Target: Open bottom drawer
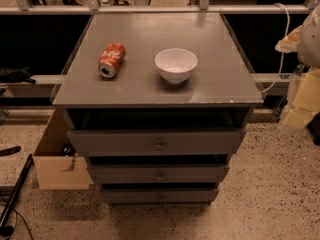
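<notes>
I see my gripper (pixel 301 103) at the far right side, up beside the grey cabinet (pixel 150 84) and not touching it; it is open. The bottom drawer (pixel 159 195) is the lowest of three, close to the floor; it looks shut. From my gripper it sits down low and off to the left; its front runs side to side, with a small knob (pixel 160 197) in the middle. I think the gripper must go down and left to reach that knob, under the middle drawer (pixel 159 174).
</notes>
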{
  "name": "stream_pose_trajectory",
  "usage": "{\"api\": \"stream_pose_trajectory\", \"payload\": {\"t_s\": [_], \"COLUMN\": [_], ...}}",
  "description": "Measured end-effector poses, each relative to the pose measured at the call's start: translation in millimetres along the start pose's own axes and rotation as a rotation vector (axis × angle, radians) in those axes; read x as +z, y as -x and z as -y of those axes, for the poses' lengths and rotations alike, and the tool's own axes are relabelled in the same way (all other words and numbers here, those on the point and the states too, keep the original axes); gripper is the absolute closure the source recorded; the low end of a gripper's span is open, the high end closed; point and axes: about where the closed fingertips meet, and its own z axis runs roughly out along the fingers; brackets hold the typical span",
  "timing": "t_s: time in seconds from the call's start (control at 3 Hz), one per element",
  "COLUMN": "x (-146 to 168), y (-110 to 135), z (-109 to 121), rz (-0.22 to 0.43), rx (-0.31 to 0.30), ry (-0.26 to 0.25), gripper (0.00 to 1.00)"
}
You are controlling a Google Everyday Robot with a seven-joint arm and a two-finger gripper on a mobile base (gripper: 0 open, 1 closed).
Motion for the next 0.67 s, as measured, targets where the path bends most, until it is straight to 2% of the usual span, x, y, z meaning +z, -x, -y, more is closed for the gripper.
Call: {"api": "stream_pose_trajectory", "payload": {"t_s": [0.67], "x": [7.7], "y": [6.1], "z": [0.4], "rz": [0.022], "rx": [0.009], "ry": [0.002], "gripper": [0.00]}}
